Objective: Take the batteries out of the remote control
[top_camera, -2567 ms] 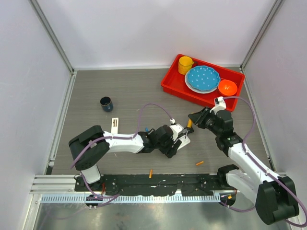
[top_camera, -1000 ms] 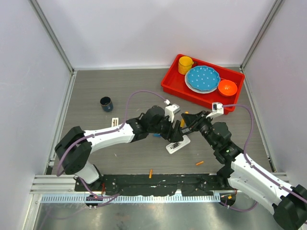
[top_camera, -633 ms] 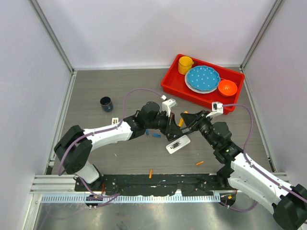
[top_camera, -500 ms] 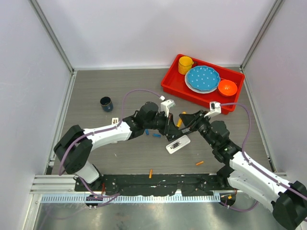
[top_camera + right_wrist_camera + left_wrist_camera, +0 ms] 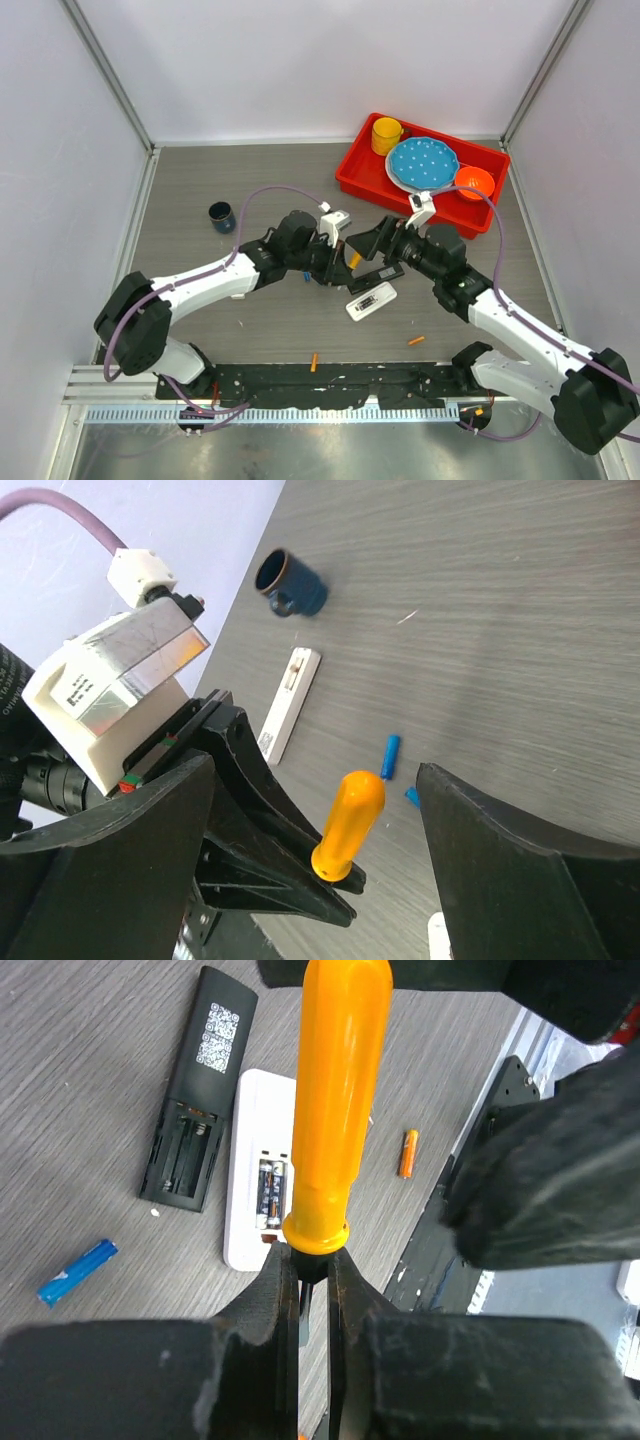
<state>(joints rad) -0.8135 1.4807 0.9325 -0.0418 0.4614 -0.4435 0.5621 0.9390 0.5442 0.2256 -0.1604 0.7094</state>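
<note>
The screwdriver (image 5: 335,1100) is clamped in the left fingers (image 5: 272,1295).
The right fingers (image 5: 500,880) stand apart near its handle; a blue battery (image 5: 77,1272) lies lower left on the bench (image 5: 80,1110).

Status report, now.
Left tool shut on screwdriver. Right tool open, close by. Blue battery and orange battery loose on table. White remote bay open, contents unclear.

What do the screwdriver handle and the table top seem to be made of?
The screwdriver handle looks like smooth, slightly shiny orange plastic: its colour is even and it has soft highlights. The table top looks like matte grey wood-grain laminate with fine streaks, though real wood cannot be ruled out.
</note>
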